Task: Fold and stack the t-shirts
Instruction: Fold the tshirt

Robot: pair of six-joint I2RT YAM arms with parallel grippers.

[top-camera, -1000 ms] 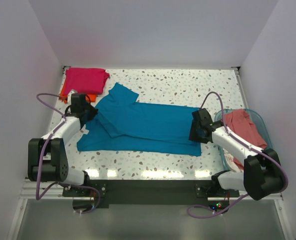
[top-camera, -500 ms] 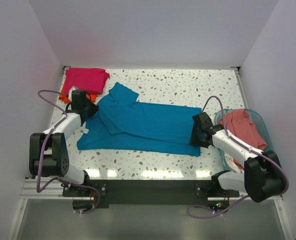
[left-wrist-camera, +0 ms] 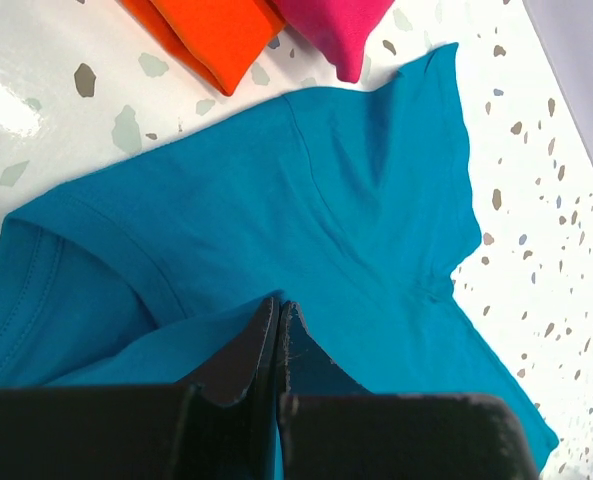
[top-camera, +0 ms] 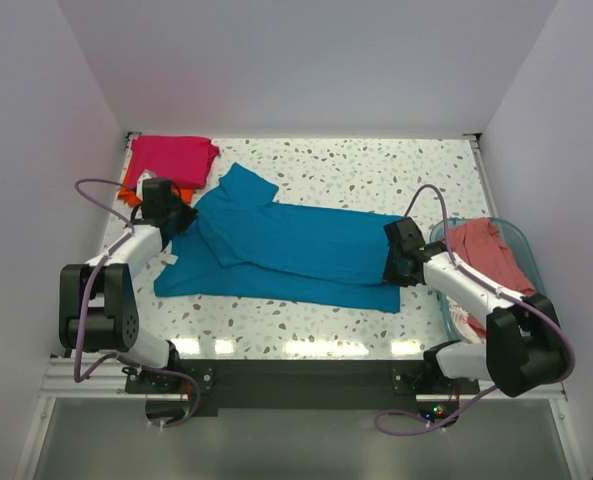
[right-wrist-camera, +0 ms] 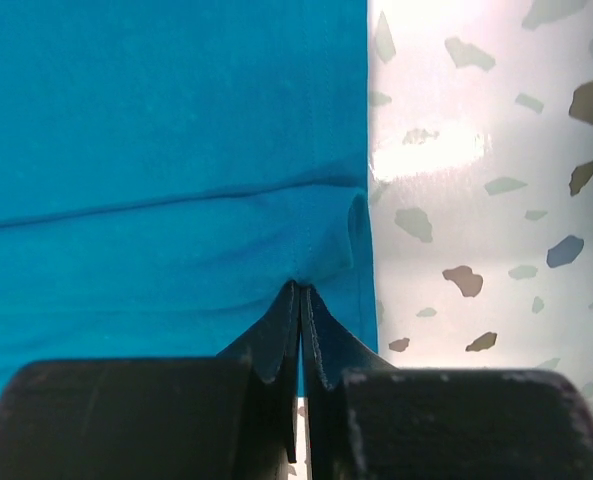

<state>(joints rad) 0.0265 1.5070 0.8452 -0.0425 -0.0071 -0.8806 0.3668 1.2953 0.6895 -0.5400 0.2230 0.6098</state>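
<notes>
Teal shirt (top-camera: 286, 250) lies flat and lengthwise across the middle of the table (top-camera: 376, 170), sleeves to your left, hem to your right. Left jaws are clenched on a fold of teal cloth near the shoulder, where the near sleeve is turned in over the body. Right jaws are pinched on the hem's near corner, and the cloth puckers at the tips. Bare speckled top runs behind the shirt to the far edge, with a narrower strip along the near edge. In the far-left corner a folded magenta shirt (top-camera: 171, 158) sits on a folded orange shirt (top-camera: 128, 188), close to the teal far sleeve and your left arm. At the right edge a clear basket (top-camera: 524, 250) holds the salmon shirt (top-camera: 486, 250), just beside your right arm.
</notes>
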